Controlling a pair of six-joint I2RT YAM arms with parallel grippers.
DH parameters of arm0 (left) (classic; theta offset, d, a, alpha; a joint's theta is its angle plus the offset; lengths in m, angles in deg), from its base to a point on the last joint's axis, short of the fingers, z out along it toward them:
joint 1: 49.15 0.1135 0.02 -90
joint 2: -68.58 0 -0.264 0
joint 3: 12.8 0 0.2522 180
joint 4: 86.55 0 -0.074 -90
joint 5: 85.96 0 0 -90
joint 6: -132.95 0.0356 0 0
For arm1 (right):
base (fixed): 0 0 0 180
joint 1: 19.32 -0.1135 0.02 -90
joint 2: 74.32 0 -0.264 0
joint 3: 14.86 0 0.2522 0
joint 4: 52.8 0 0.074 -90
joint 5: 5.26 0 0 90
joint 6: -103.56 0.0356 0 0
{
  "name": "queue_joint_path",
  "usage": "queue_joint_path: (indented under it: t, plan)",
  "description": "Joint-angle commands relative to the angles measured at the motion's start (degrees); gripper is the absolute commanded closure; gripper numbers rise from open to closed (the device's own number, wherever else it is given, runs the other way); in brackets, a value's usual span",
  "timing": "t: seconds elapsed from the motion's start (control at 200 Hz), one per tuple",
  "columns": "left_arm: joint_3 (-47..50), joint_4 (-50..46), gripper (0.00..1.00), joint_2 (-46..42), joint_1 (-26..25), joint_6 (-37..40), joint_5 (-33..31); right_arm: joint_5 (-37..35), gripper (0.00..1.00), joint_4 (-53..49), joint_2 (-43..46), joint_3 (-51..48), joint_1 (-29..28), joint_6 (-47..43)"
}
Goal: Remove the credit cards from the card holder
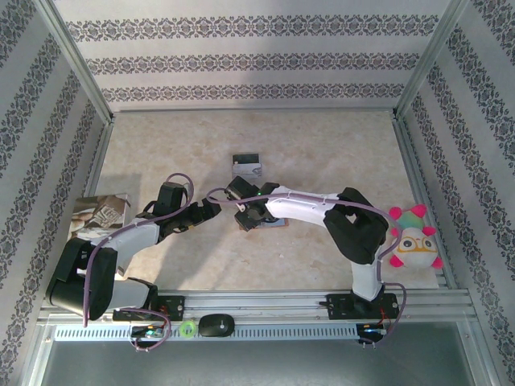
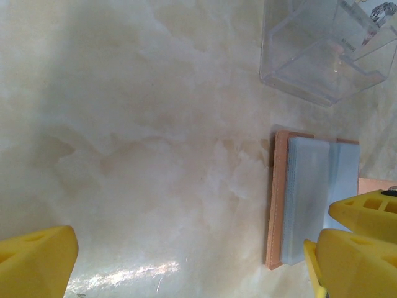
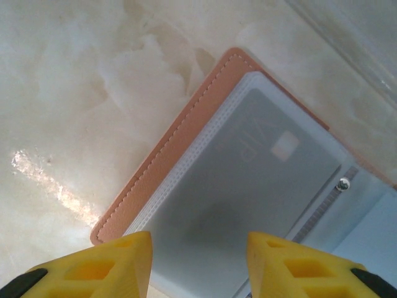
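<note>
A pale marble-patterned bench (image 1: 322, 153) seen from above, walled by striped patterned panels, with two robot arms reaching in from the near edge toward its middle.

The card holder (image 3: 186, 139), a tan-brown leather wallet with stitched edges, lies open and flat near the centre of the bench, directly below the right hand (image 3: 198, 267). A clear plastic sleeve covers its inner face. Through the sleeve a grey card (image 3: 260, 161) shows, with a small chip and faint lettering, still tucked inside.

The right hand's two yellow fingers (image 3: 93, 270) are parted about halfway and sit just over the near edge of the sleeve. Whether they touch it cannot be told.

The left hand (image 2: 186, 267) hovers just to the left of the card holder, released, its yellow fingers spread wide over bare bench.

A clear plastic case (image 2: 322, 49) stands just beyond the card holder. A pink and white plush toy (image 1: 414, 239) rests at the bench's right edge, and a printed booklet (image 1: 100, 213) lies at the left edge.
</note>
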Motion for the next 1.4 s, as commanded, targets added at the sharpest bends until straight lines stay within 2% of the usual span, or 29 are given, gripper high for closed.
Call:
queue_joint_path:
  t: [0.0,0.15,0.305,0.455,0.685,0.919,1.059,1.134,1.254,1.394]
  plan:
    - [0.2,1.7,0.02,0.8,0.8,0.1,0.5,-2.2,0.55,-1.0,-1.7,1.9,-0.7,-1.8]
    - [0.1,1.9,0.02,1.3,0.8,0.2,0.7,-3.5,0.54,-1.3,-2.9,1.7,-1.2,-2.0]
    - [-0.1,2.0,0.02,1.5,0.8,0.3,1.0,-2.6,0.59,-1.6,-4.1,1.7,-1.3,-2.0]
    - [-0.1,2.0,0.02,1.2,0.8,0.7,1.6,-1.1,0.71,-0.9,-4.0,1.4,-1.2,-1.7]
    - [0.1,2.4,0.05,1.0,0.6,0.8,3.0,1.1,0.99,2.1,-2.3,-0.3,-0.1,-0.5]
    - [-0.2,2.5,0.05,0.6,-0.8,1.0,3.1,-2.2,1.0,2.6,0.6,-1.4,1.8,2.9]
    - [-0.4,2.2,0.06,0.4,-1.1,1.0,2.5,-6.6,0.92,1.4,1.6,-1.6,2.3,4.9]
    - [-0.5,1.8,0.06,0.2,-1.1,1.2,2.2,-8.3,0.82,0.6,1.8,-1.4,2.6,5.8]
    - [-0.8,1.1,0.05,-0.1,-1.0,1.5,1.8,-5.2,0.59,3.1,4.5,-2.7,2.3,5.4]
    - [-1.2,0.6,0.05,-0.2,-1.1,1.7,1.4,-2.5,0.51,3.7,5.7,-2.0,1.2,4.5]
